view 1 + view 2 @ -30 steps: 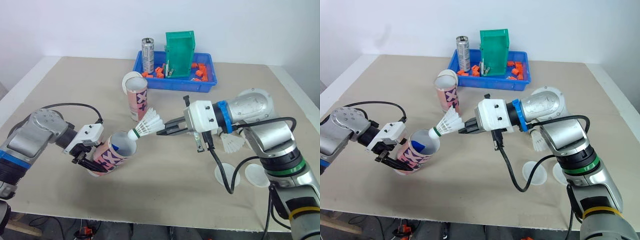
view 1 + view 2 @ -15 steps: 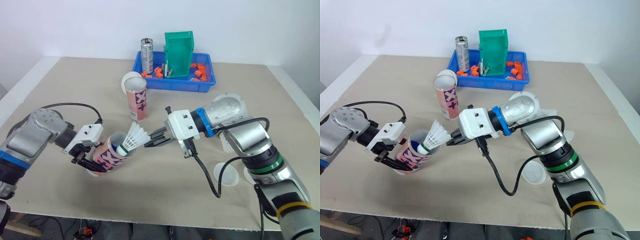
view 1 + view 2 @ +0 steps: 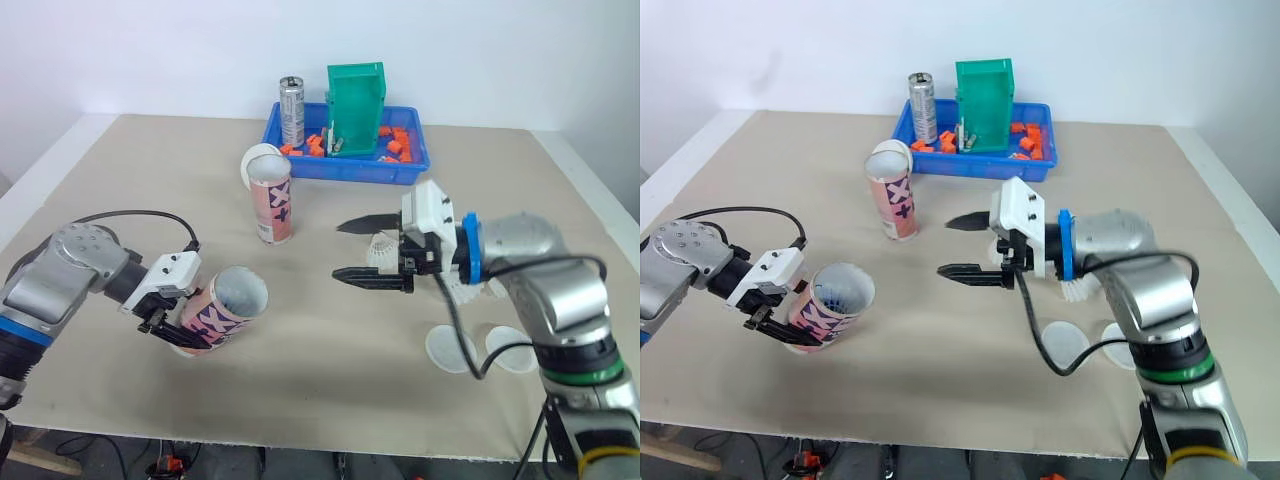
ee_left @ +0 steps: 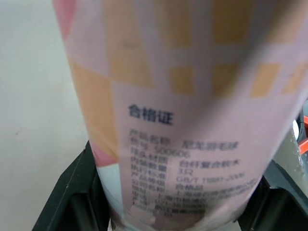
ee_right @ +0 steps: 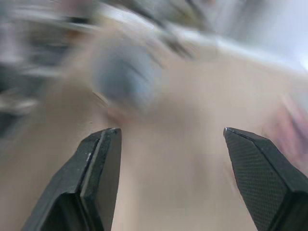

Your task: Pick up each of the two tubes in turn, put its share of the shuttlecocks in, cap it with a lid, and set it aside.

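My left gripper (image 3: 178,330) is shut on a pink patterned tube (image 3: 215,310), held tilted just above the table with its open mouth (image 3: 238,290) facing right and up. Its label sits between the two black fingers (image 4: 72,192). A white and blue shape shows inside the mouth (image 3: 832,293). My right gripper (image 3: 338,250) hangs open and empty over the table's middle, well right of that tube. A second pink tube (image 3: 273,208) stands upright behind. Loose shuttlecocks (image 3: 382,248) (image 3: 466,290) lie by the right arm, and two white lids (image 3: 450,347) (image 3: 510,350) lie near the front right.
A blue tray (image 3: 345,168) at the back holds orange parts, a green bin (image 3: 356,105) and a metal can (image 3: 294,110). The table's front edge (image 3: 300,448) runs close below the held tube and the lids.
The right gripper pushed a shuttlecock into the held tube's mouth, opened, and drew back to the right, empty. The left gripper kept hold of the tube.
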